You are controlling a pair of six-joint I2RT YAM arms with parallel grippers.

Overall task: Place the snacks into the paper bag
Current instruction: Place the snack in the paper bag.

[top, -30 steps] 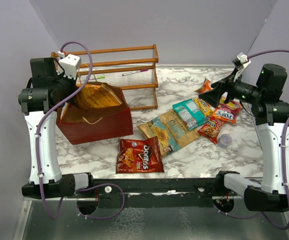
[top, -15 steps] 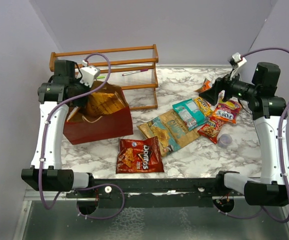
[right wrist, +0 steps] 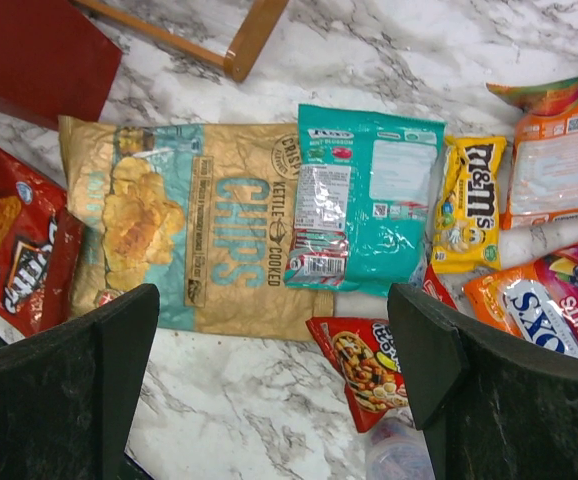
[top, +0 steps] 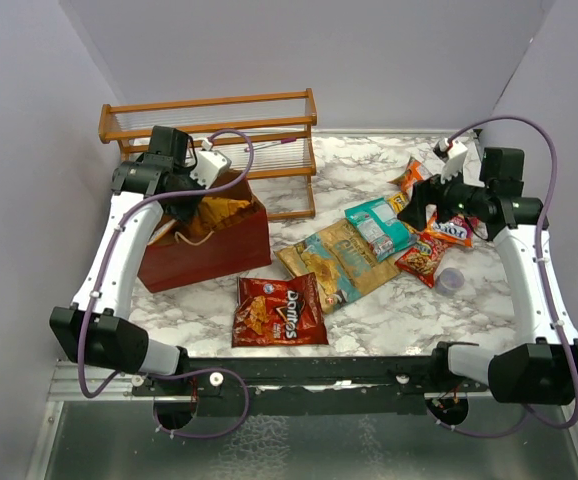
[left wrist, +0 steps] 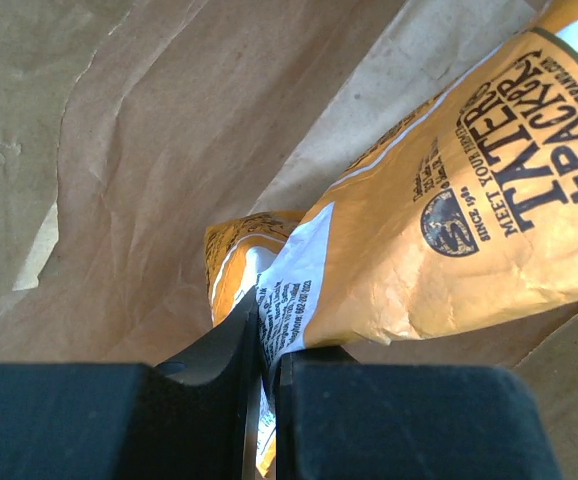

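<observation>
gripping orange packet [left wrist: 449, 230], left end effector [left wrist: 267, 335] hidden inside paper bag [top: 209, 255]

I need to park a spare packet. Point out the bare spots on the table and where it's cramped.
Bare marble lies along the near edge between the Doritos bag and the purple cup. Another free patch sits at the back, right of the wooden rack, behind the teal packet. Crowded: packets overlap from the kettle chips bag rightward.
</observation>
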